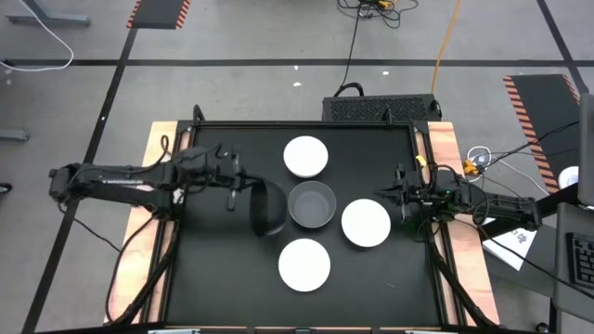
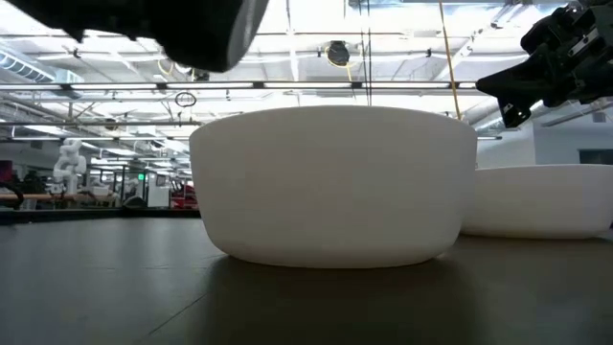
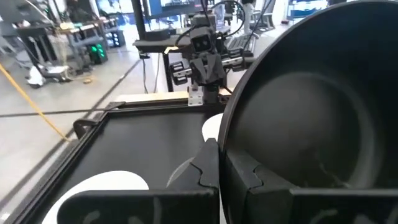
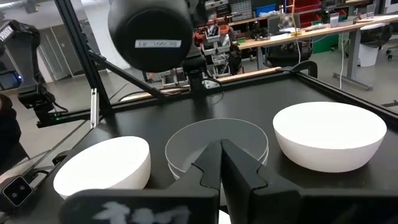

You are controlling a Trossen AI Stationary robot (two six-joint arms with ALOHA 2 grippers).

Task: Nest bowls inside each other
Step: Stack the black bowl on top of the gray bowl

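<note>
While the right gripper (image 1: 401, 197) waits at the desk's (image 1: 213, 278) right edge with fingers pressed together, a white bowl (image 1: 304, 263) sits nearest. Right of centre rests a second white bowl (image 1: 366, 223), beside the grey bowl (image 1: 312, 204) at the middle. Left of that, the left gripper (image 1: 243, 191) holds the black bowl (image 1: 268, 206) tilted off the desk, fingers pinching its rim. Farthest lies a third white bowl (image 1: 305, 156).
</note>
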